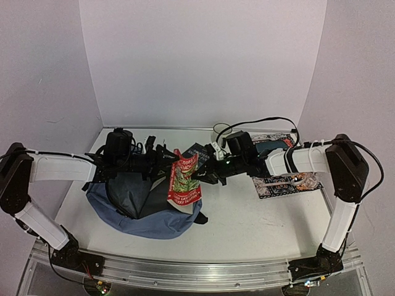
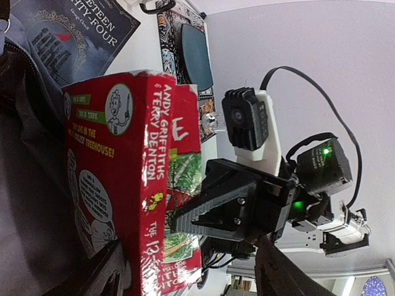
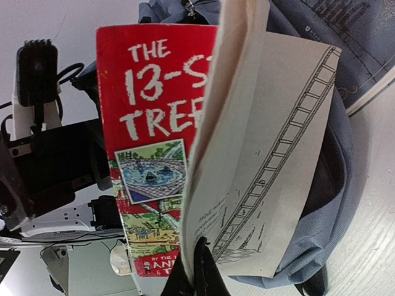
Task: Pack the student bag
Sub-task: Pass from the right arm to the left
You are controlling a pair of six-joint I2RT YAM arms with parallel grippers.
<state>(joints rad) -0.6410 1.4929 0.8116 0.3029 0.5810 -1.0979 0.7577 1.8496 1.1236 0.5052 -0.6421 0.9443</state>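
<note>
right claw (image 3: 199, 259): closed tight on the edge of an opened leaf of the book (image 3: 154, 142).
left claw (image 2: 190, 259): spread wide around the book; contact cannot be told.
bag (image 1: 148, 219): below both claws, mouth open.
care: the book should be steadied and lowered spine first.

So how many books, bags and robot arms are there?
Books: 2 (red book, dark book)
Bags: 1 (student bag)
Robot arms: 2 (left arm, right arm)
Patterned flat thing, kind unclear: 1
Total: 6
</note>
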